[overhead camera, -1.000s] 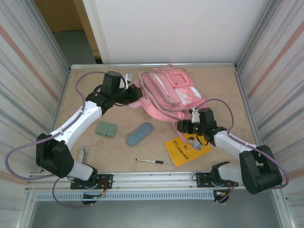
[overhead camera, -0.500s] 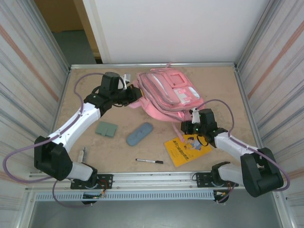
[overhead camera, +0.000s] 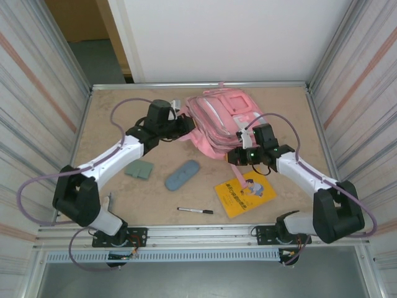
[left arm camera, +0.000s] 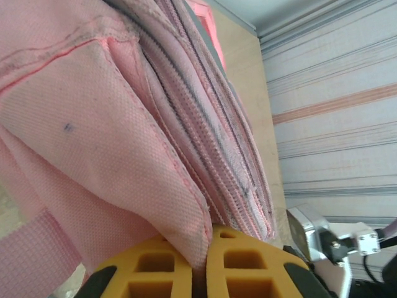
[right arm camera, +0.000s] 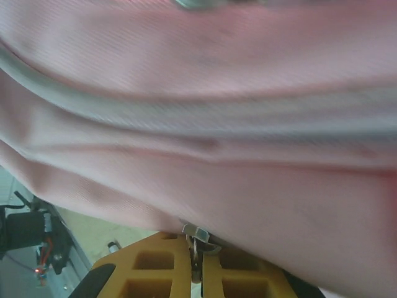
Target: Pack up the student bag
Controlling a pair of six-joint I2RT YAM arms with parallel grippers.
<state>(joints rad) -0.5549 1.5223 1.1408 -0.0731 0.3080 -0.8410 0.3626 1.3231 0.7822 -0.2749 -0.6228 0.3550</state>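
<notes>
The pink student bag point(overhead camera: 223, 118) lies at the back middle of the table, front pocket patches up. My left gripper point(overhead camera: 186, 126) is shut on a fold of the bag's pink fabric point(left arm camera: 198, 248) at its left side. My right gripper point(overhead camera: 234, 155) sits at the bag's near edge, shut on a small silver zip pull point(right arm camera: 196, 239) that pokes between its yellow fingers point(right arm camera: 161, 270). Pink cloth point(right arm camera: 205, 124) of the bag stretches blurred across the right wrist view.
On the table in front of the bag lie a green pouch point(overhead camera: 138, 169), a blue-grey case point(overhead camera: 182, 175), a yellow book point(overhead camera: 244, 192) and a black pen point(overhead camera: 195, 211). Metal side walls stand close on both sides.
My left gripper has moved slightly right, my right one slightly left and back. The bag has stayed in about the same place. My right gripper has risen from near the book to the bag's edge.
</notes>
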